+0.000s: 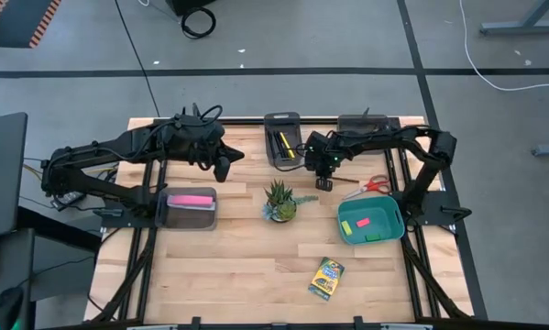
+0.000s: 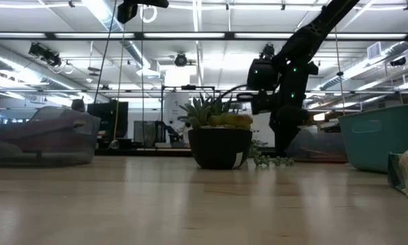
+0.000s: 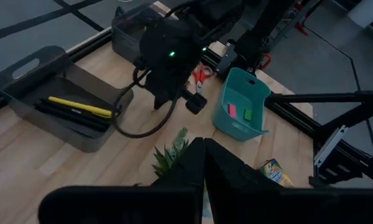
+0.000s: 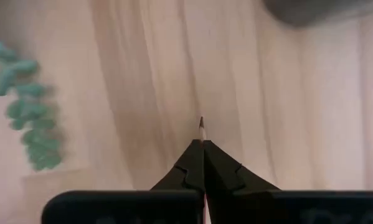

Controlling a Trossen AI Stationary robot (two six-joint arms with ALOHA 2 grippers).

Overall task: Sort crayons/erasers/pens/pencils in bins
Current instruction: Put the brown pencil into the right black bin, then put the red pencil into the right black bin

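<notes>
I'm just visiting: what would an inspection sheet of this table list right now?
Surface: pale wooden table, undamaged.
Job's things: dark grey bin holds black and yellow pens; teal plastic bin holds small erasers; grey bin holds a long pink bar; printed crayon box lies loose.
Clutter: small potted plant; red-handled scissors.
Grippers: right tool shut on thin pencil; left tool shut, empty.
Cables: black coil and white cable on floor.
Surroundings: nothing seen nearby.
</notes>
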